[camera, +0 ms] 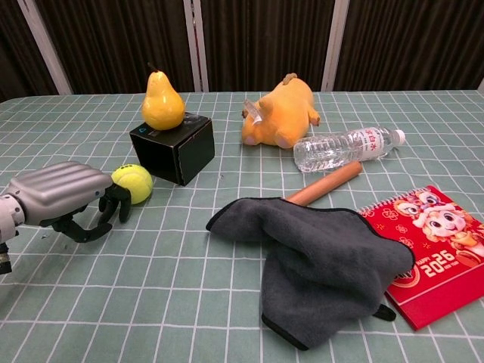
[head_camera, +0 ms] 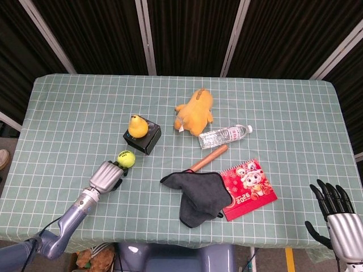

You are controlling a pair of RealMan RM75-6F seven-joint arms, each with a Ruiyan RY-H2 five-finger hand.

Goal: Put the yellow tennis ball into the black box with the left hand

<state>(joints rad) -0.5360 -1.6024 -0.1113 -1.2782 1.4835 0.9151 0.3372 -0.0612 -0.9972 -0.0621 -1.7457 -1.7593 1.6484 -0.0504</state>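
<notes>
Tennis ball (camera: 132, 183) sits on table (camera: 174, 302) against fingertips of left hand (camera: 64, 198); fingers curled beside it, not clamped, grasp not secured; step is pushing ball along table; next needs further push toward black box (camera: 173, 147) just behind, pear (camera: 162, 101) blocking its top.

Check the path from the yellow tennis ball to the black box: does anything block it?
On the table nothing separates the tennis ball from the black box, but a pear sits on the box's top.
</notes>
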